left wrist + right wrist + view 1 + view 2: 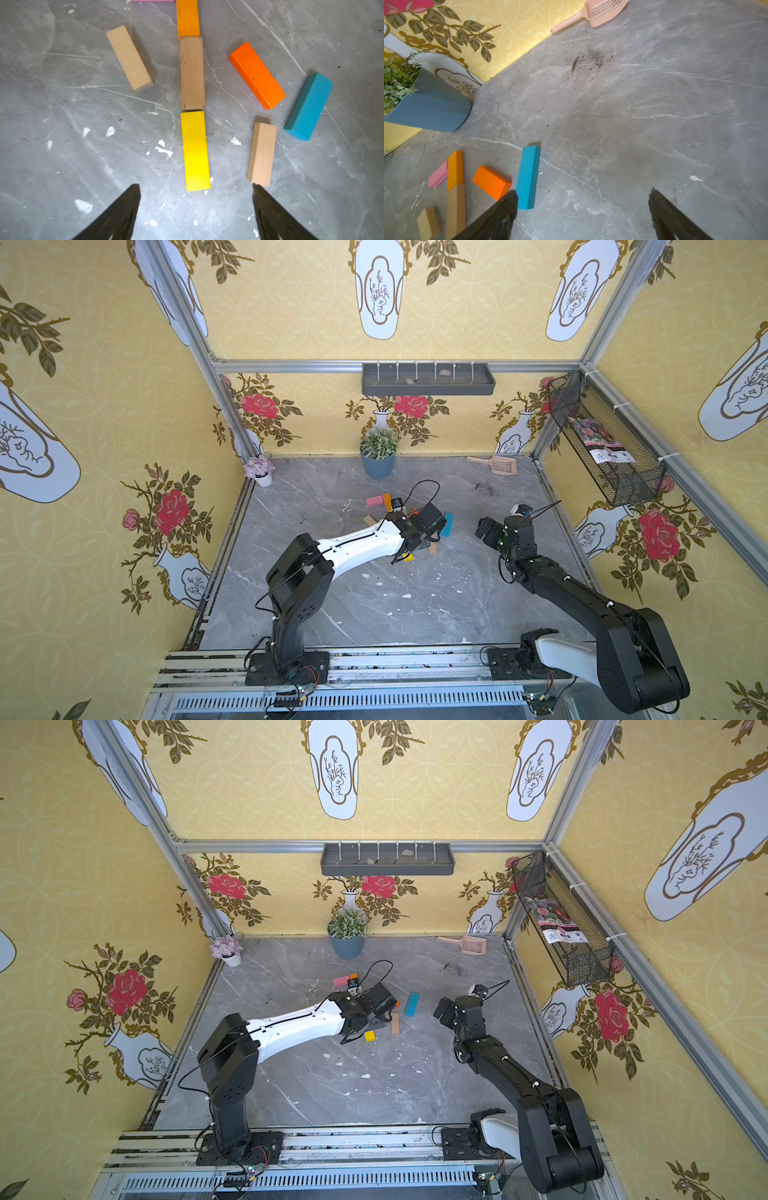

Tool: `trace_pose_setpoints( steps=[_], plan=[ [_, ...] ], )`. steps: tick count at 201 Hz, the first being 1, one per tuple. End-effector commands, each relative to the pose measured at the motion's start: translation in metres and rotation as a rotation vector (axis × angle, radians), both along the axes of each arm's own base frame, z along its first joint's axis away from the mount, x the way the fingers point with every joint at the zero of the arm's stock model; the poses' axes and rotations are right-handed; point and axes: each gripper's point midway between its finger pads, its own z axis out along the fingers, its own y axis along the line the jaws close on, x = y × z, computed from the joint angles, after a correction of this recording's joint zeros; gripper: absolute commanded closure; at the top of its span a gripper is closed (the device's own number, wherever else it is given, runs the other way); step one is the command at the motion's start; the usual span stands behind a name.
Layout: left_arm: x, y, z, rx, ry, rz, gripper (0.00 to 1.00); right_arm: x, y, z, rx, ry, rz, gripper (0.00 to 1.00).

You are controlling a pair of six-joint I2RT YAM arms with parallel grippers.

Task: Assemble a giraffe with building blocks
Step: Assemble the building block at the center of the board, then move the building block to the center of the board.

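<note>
Giraffe (192, 72) is half built mid-table (374, 605): pink head (438, 174), then an orange-tan neck ending at the yellow block (195, 151). The orange block (257, 75), blue block (309, 107) and tan block (262, 154) lie loose beside it. Left gripper (195, 188) is spread wide and empty, either side of yellow's end. Right gripper (583, 190) is released, empty. Risk: one left finger sits right at the tan block, so sideways drift would likely knock it or skew the neck.

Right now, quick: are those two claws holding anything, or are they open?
Left gripper: open, holding nothing; the yellow block lies free on the table ahead of its fingertips.
Right gripper: open, holding nothing.
</note>
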Motion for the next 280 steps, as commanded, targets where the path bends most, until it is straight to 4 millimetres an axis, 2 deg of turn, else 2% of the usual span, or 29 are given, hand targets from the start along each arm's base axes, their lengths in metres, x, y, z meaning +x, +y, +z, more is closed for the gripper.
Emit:
trace_pose_setpoints(
  steps=[1,17,29,46,61,83,101,111,133,146,170,203,236,280],
  plan=[
    [0.010,0.011,0.030,-0.058,-0.139,-0.057,0.14,0.010,0.025,0.007,0.016,-0.033,0.136,0.03],
    [0.015,0.034,0.052,-0.124,-0.208,-0.083,0.13,0.009,0.042,-0.002,0.014,0.006,0.220,0.09],
    [0.019,0.053,0.059,-0.178,-0.239,-0.090,0.11,0.009,0.052,-0.007,-0.001,0.067,0.247,0.13],
    [0.029,0.089,0.053,-0.196,-0.287,-0.054,0.09,0.007,0.081,-0.006,-0.069,0.136,0.323,0.16],
    [0.034,0.114,0.048,-0.136,-0.340,-0.040,0.09,-0.002,0.106,-0.011,-0.129,0.178,0.377,0.18],
    [0.035,0.132,0.040,0.003,-0.402,-0.089,0.07,-0.015,0.134,-0.024,-0.182,0.240,0.439,0.20],
    [0.032,0.142,0.013,0.072,-0.417,-0.113,0.08,-0.021,0.149,-0.042,-0.237,0.308,0.465,0.23],
    [0.028,0.151,0.010,0.075,-0.396,-0.072,0.07,-0.021,0.153,-0.048,-0.290,0.331,0.456,0.25],
    [0.025,0.139,0.024,0.014,-0.413,-0.130,0.07,-0.023,0.158,-0.062,-0.373,0.376,0.452,0.27],
    [0.024,0.141,0.028,0.001,-0.434,-0.114,0.06,-0.023,0.162,-0.066,-0.390,0.396,0.454,0.31],
    [0.025,0.143,0.025,0.010,-0.431,-0.105,0.06,-0.028,0.166,-0.071,-0.414,0.418,0.454,0.35],
    [0.025,0.137,0.021,0.005,-0.396,-0.125,0.06,-0.035,0.159,-0.086,-0.435,0.455,0.436,0.40],
    [0.026,0.138,0.021,0.011,-0.395,-0.120,0.06,-0.041,0.148,-0.091,-0.433,0.466,0.394,0.65],
    [0.025,0.138,0.021,0.016,-0.389,-0.129,0.06,-0.048,0.127,-0.084,-0.420,0.432,0.342,0.78]
  ],
)
